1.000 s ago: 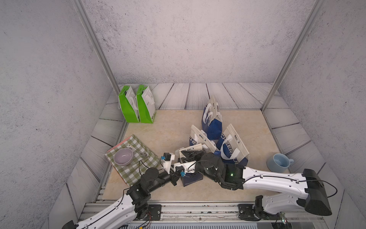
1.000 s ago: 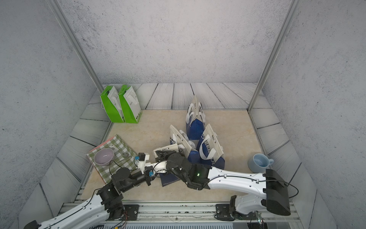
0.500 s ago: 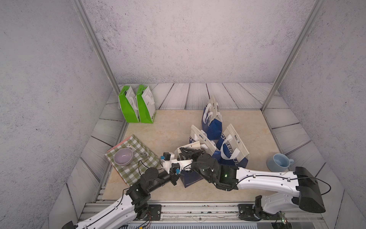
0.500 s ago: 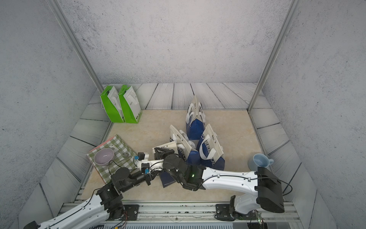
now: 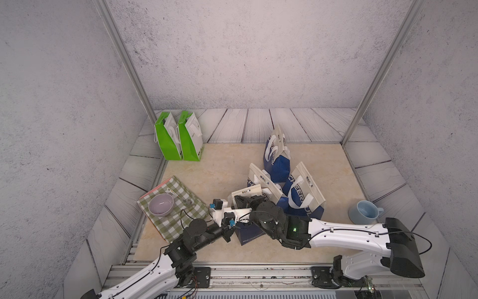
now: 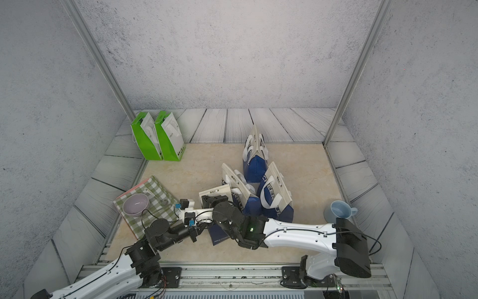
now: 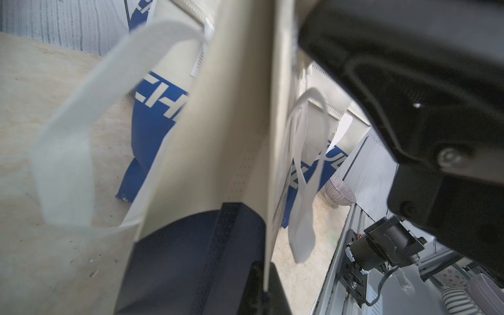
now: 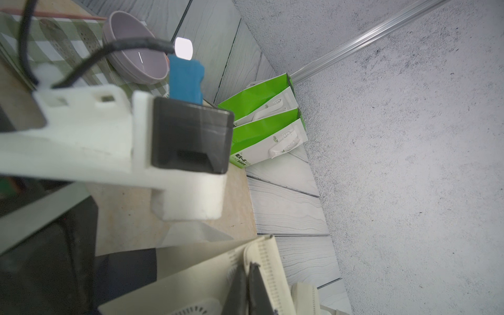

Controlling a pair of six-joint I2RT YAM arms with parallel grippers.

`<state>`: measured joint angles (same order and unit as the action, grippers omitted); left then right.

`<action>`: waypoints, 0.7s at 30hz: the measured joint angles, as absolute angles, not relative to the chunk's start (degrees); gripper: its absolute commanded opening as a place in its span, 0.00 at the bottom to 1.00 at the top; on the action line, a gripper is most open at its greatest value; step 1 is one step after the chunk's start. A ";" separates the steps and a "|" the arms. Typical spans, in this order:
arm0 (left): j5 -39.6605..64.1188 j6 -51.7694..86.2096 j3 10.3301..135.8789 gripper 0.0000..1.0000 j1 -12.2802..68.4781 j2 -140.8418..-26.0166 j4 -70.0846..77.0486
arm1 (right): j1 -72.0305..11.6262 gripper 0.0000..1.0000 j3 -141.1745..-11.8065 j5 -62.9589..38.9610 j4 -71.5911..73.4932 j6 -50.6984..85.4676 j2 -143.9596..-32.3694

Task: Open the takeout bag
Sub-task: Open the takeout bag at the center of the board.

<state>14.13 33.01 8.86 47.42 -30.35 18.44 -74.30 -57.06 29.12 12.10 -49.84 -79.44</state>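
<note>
My left pincer and right pincer both clamp the takeout bag
In a top view it stands near the desk's front edge, before 3 blue bags; left wrist: left pincer pinches its cream panel; right wrist: right pincer closed on its rim.

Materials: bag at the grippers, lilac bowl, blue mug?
Takeout bag: matte cream-over-navy, probably stiff paper or nonwoven; sharp folds, perforated top edge. Bowl: glossy, likely glazed ceramic or melamine; bright highlight inside. Mug: smooth pale blue, probably glazed ceramic.
</note>
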 measured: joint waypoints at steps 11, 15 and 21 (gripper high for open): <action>14.11 32.97 9.17 0.00 47.42 -30.30 17.96 | -73.25 0.00 -61.41 25.52 3.05 -43.27 -78.22; 14.17 32.97 9.17 0.00 47.44 -30.30 17.87 | -71.88 0.00 -63.24 22.00 -1.34 -39.44 -76.51; 14.33 32.95 9.30 0.00 47.53 -30.30 17.69 | -70.54 0.00 -66.06 18.00 -7.29 -35.94 -76.09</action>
<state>14.33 32.95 9.30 47.53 -30.30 17.69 -70.54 -66.06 18.00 -7.29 -35.94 -76.09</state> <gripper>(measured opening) 0.048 0.043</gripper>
